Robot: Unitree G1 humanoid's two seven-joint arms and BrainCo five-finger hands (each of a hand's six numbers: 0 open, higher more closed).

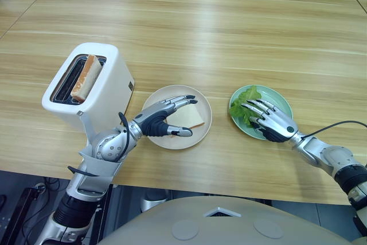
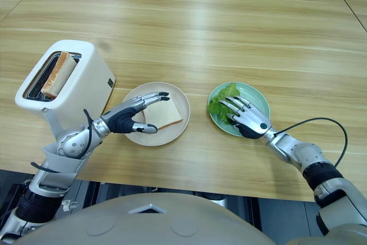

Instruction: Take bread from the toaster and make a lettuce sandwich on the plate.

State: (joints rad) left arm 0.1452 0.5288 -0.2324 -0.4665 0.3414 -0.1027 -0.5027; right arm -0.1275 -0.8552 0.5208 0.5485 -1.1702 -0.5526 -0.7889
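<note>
A white toaster (image 1: 97,87) stands at the left with one slice of bread (image 1: 86,77) upright in its slot. On the beige plate (image 1: 202,129) lies a second slice of bread (image 1: 190,119). My left hand (image 1: 162,119) hovers open over the plate's left side, fingers spread above the slice. A green plate (image 1: 282,103) at the right holds a lettuce leaf (image 1: 245,105). My right hand (image 1: 269,120) rests over that plate with fingers extended onto the lettuce, not closed around it.
The wooden table (image 1: 218,32) stretches wide behind the toaster and both plates. Its front edge runs just below my hands. A black cable (image 1: 338,124) loops from my right wrist.
</note>
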